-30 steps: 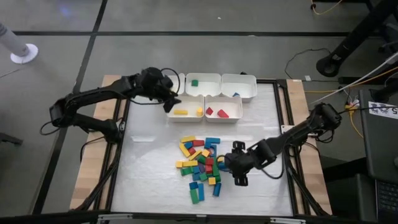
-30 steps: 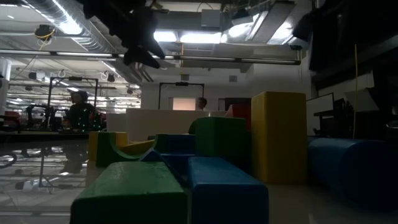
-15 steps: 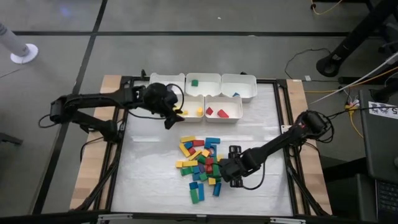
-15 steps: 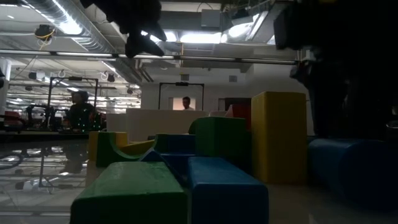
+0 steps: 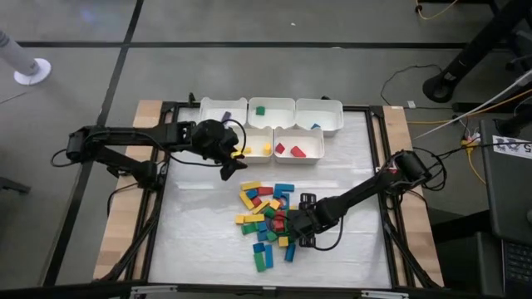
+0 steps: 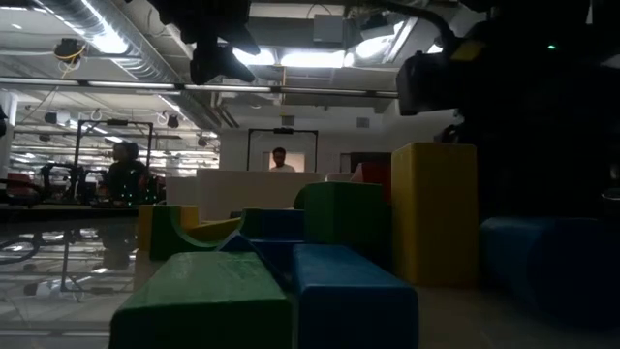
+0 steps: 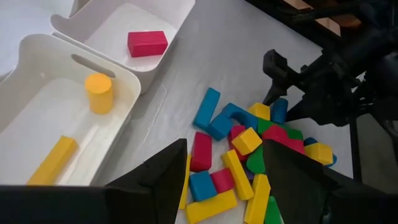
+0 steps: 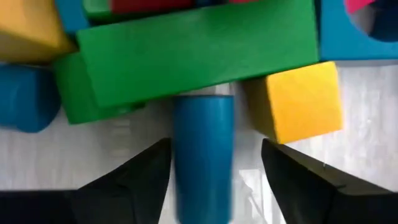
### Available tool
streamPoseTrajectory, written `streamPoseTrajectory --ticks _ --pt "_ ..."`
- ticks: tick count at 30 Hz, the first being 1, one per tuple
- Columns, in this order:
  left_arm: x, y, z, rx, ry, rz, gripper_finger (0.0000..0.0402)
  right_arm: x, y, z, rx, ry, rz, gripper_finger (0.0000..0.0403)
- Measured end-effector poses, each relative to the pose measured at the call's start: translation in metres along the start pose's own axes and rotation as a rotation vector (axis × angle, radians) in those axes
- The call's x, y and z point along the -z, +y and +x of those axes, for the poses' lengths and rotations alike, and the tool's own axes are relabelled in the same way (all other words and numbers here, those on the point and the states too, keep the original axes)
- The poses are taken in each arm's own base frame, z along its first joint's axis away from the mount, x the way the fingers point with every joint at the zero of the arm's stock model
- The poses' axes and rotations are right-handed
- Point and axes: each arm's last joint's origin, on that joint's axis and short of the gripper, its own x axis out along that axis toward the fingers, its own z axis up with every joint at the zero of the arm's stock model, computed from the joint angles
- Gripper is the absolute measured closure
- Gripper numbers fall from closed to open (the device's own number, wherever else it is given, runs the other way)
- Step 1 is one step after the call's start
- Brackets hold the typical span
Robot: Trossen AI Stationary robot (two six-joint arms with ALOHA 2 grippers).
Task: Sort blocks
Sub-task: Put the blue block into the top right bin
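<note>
White plastic bins [image 5: 320,124] hold only a handful so far; most small coloured toy blocks [image 5: 268,223] sit piled mid-table. Right gripper [image 8: 202,180] straddles a blue cylinder block [image 8: 202,149], fingers apart. Left gripper [image 7: 224,168] hovers empty, fingers apart, near the bins.

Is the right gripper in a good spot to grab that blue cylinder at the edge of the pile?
Probably yes. The right gripper sits low with its open fingers on either side of the blue cylinder; a yellow cube and a long green block sit close to it.
</note>
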Motion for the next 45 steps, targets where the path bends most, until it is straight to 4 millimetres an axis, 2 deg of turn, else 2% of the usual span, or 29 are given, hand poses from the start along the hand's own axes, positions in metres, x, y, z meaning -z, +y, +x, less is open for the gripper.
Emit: streamPoseTrajectory --ticks 9,15,19,22,28,34,40,45 --pt "0.000 0.000 0.000 -0.002 -0.001 0.025 0.0203 -0.001 -0.003 0.000 -0.072 0.052 0.016 0.0277" --pt "0.000 0.001 0.000 -0.010 -0.003 0.080 0.0203 -0.002 -0.009 -0.012 -0.159 0.089 0.062 0.0277" --pt "0.000 0.001 0.000 -0.023 -0.008 0.105 0.0203 -0.002 -0.017 -0.034 -0.192 0.070 0.128 0.0277" --pt "0.000 0.001 0.000 -0.023 -0.008 0.117 0.0203 -0.003 -0.029 -0.059 -0.203 0.025 0.188 0.0277" --pt "0.000 0.001 0.000 -0.023 -0.008 0.177 0.0203 -0.001 -0.074 -0.109 -0.094 -0.131 0.339 0.0273" --pt "-0.001 0.001 0.000 -0.023 -0.009 0.251 0.0203 0.006 -0.134 -0.150 0.198 -0.326 0.439 0.0271" --pt "0.000 0.001 0.000 -0.024 -0.006 0.304 0.0203 0.012 -0.194 -0.170 0.566 -0.408 0.489 0.0269" --pt "0.000 0.001 0.000 -0.024 -0.006 0.310 0.0203 0.016 -0.241 -0.171 0.710 -0.356 0.538 0.0267"
